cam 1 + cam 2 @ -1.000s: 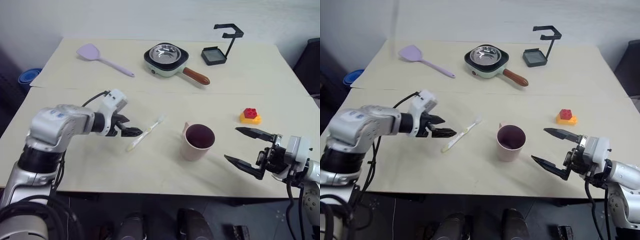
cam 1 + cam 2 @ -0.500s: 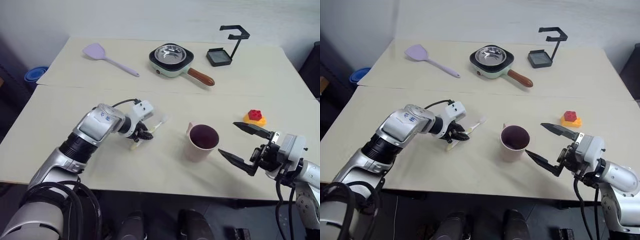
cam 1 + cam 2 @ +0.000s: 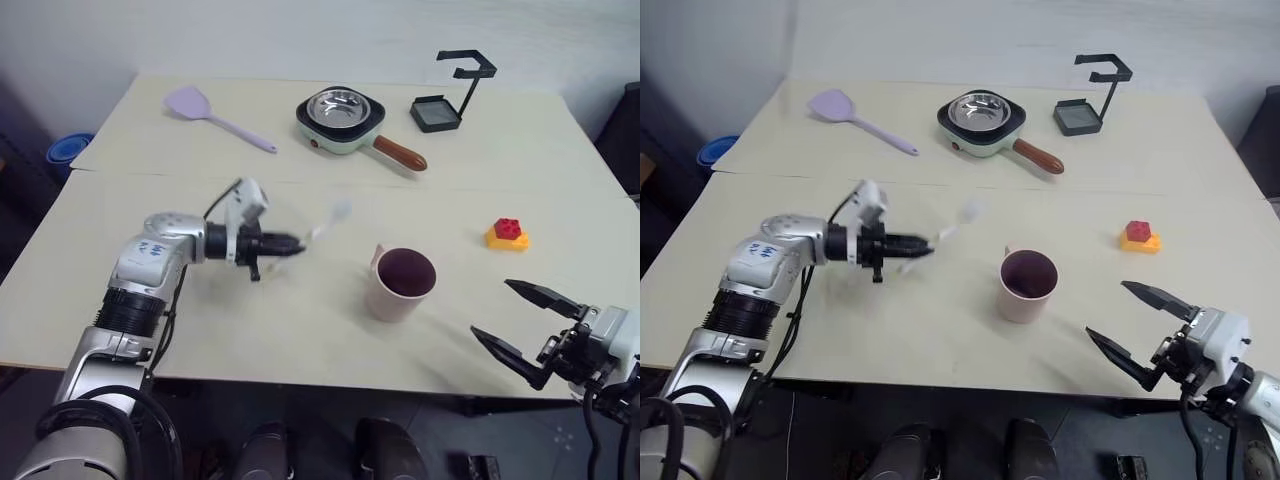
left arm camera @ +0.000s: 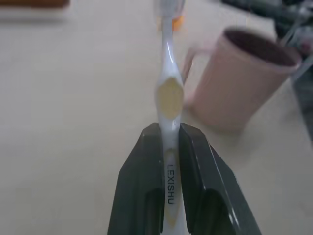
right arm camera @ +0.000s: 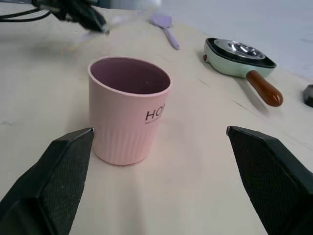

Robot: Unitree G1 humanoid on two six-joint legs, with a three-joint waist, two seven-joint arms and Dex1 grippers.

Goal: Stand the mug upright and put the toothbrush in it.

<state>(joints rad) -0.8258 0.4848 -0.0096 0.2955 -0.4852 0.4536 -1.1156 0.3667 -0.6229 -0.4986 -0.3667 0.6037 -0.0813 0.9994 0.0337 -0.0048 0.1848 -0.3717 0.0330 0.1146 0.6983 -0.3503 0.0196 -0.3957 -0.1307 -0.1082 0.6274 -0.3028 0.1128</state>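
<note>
Standing upright near the table's front edge, the pale pink ribbed mug shows its maroon inside. Left gripper clamps the slim white toothbrush aloft beside it; right gripper gapes empty.

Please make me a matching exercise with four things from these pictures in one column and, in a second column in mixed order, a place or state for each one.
Things:
1. mug
2. toothbrush
3. right gripper
4. spatula

Places or states:
A. clamped in the left gripper, off the table
B. lying flat at the far left of the table
C. standing upright, opening up, nothing inside
D. open, holding nothing, near the table's front edge

Pairs: 1-C, 2-A, 3-D, 4-B
</note>
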